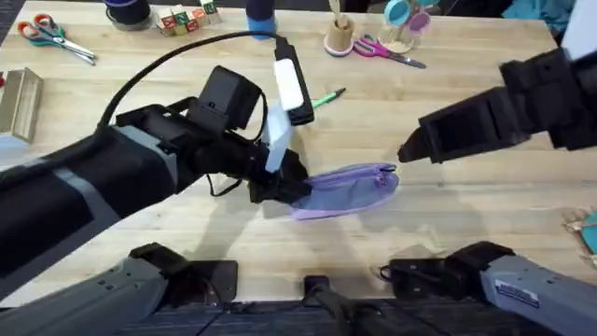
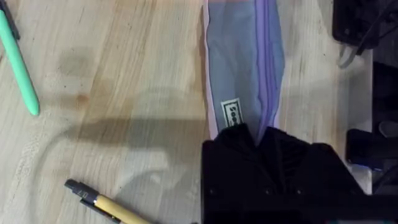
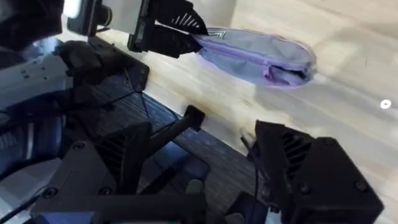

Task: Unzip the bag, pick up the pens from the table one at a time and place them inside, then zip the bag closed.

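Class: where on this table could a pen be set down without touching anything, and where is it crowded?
Free: bare table between the orange-handled scissors and the left arm. Crowded: around the bag, where the left gripper grips one end and the right gripper hovers.

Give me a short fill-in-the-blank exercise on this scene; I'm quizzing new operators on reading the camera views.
1. The left gripper is shut on one end of the ____.
2. The bag is coloured ____.
3. The yellow pen and the green pen both lie on the ____.
4. The right gripper holds ____.

Missing words: bag; lavender; table; nothing
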### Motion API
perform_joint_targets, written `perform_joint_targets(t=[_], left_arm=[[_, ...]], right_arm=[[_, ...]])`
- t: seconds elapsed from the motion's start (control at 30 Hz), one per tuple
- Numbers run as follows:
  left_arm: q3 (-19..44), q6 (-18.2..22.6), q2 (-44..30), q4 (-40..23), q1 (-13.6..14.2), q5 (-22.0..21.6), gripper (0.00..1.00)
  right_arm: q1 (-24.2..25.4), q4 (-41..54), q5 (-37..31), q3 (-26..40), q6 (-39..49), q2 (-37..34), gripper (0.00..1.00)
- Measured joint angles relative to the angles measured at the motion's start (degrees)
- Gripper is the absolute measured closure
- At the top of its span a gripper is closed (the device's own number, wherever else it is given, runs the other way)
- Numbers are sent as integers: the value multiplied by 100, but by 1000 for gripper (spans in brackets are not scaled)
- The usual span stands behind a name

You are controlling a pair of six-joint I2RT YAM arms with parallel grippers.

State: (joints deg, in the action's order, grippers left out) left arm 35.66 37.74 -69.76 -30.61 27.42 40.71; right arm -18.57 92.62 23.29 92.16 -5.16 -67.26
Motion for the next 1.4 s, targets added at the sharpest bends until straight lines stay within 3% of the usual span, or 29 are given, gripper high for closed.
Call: perform_joint_targets(t=[0.1, 0.27, 0.53, 0.73, 1.0, 1.4], left_arm=[[0, 0, 1, 0, 0, 0, 959], [0, 0, 0, 0, 0, 0, 959], [0, 0, 0, 0, 0, 0, 959], [0, 0, 0, 0, 0, 0, 959], [0, 0, 0, 0, 0, 0, 959], [0, 0, 0, 0, 0, 0, 959]], right_arm=[[-2, 0, -229, 0, -124, 2, 6], [-161, -34, -1386, -130, -213, 102, 5], [-569, -836, -2067, -1151, -214, 1195, 5], [-569, -1134, -2003, -1984, -556, 1973, 5], [-570, -1793, -1409, -3247, -1477, 2284, 6], [-570, -2295, -1296, -3997, -1890, 2345, 5]])
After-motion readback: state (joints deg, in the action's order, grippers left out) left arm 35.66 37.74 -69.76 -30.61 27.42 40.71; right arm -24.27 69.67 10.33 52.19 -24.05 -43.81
